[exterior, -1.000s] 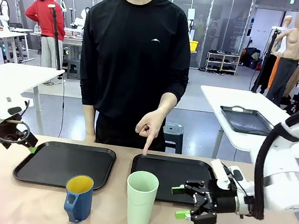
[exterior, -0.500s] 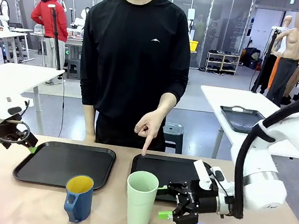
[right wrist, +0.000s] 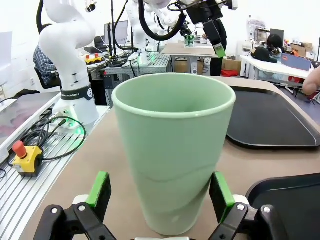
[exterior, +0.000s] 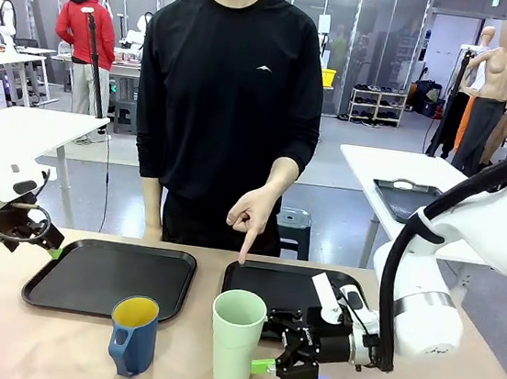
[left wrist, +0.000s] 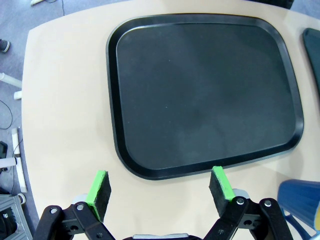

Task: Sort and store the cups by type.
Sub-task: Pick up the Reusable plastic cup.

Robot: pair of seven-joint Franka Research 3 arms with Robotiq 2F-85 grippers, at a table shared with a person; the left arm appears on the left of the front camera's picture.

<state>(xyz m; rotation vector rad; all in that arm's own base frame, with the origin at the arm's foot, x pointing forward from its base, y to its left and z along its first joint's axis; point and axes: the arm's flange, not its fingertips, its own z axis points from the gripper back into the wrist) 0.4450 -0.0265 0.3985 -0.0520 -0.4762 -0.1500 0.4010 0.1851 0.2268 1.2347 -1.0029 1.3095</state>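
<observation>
Where the tall mint-green tumbler [exterior: 236, 338] stands before the right tray [exterior: 290, 286], we see our right gripper [exterior: 264, 343] wide around it, only the left-hand pad clear of it in the wrist view; our left gripper [left wrist: 160, 184] gapes over the left tray [left wrist: 200, 100].

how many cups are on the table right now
2. The mint-green tumbler stands on the robot's side of the right tray. The dark blue cup stands to its left, on the robot's side of the left tray. None seems hidden.
</observation>
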